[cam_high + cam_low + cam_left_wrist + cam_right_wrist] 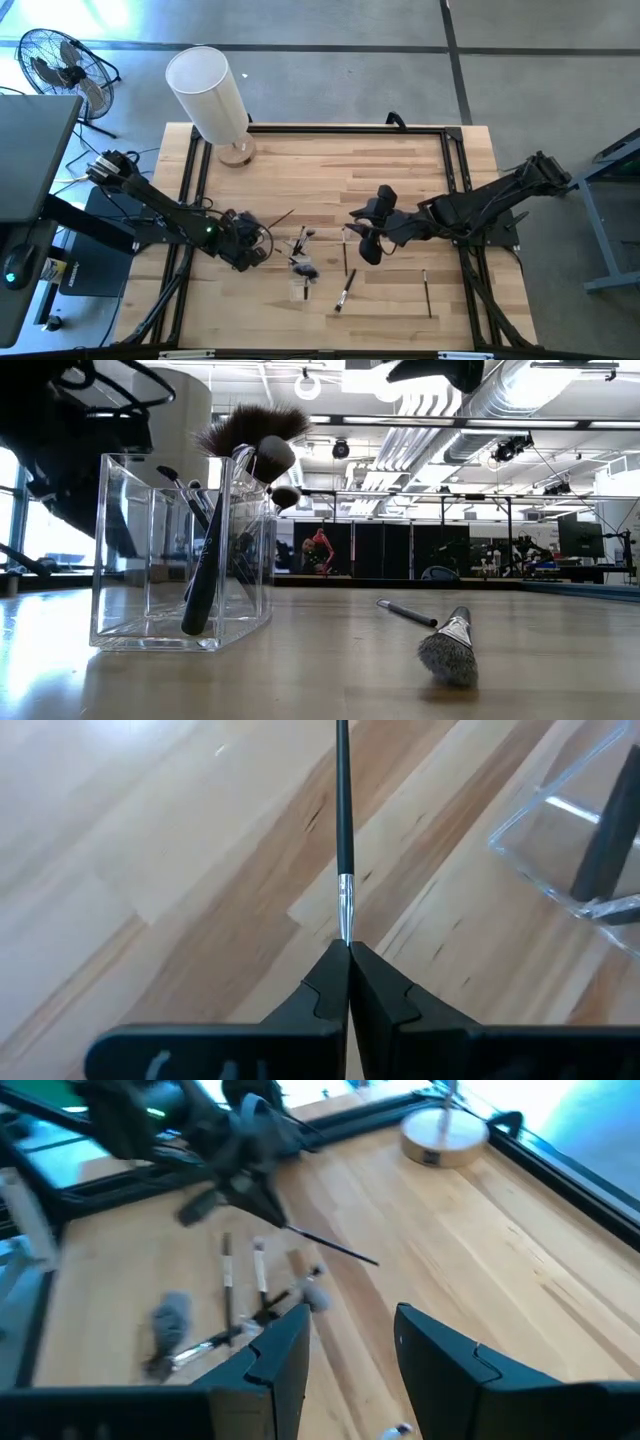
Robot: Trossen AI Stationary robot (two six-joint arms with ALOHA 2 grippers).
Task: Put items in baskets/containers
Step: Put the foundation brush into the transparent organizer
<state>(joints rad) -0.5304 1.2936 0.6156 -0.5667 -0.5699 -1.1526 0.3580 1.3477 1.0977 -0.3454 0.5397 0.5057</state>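
Left gripper [348, 955]: fingers closed on a thin dark silver-ferruled brush [343, 815].
Right gripper [350, 1345]: fingers open above the wooden desk [480, 1250].

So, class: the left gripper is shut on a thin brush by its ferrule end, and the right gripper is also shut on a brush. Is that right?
Not quite. The left gripper is shut on the thin brush, as the left wrist view shows. The right gripper, though, is open and holds nothing; the right wrist view shows the gap between its fingers.
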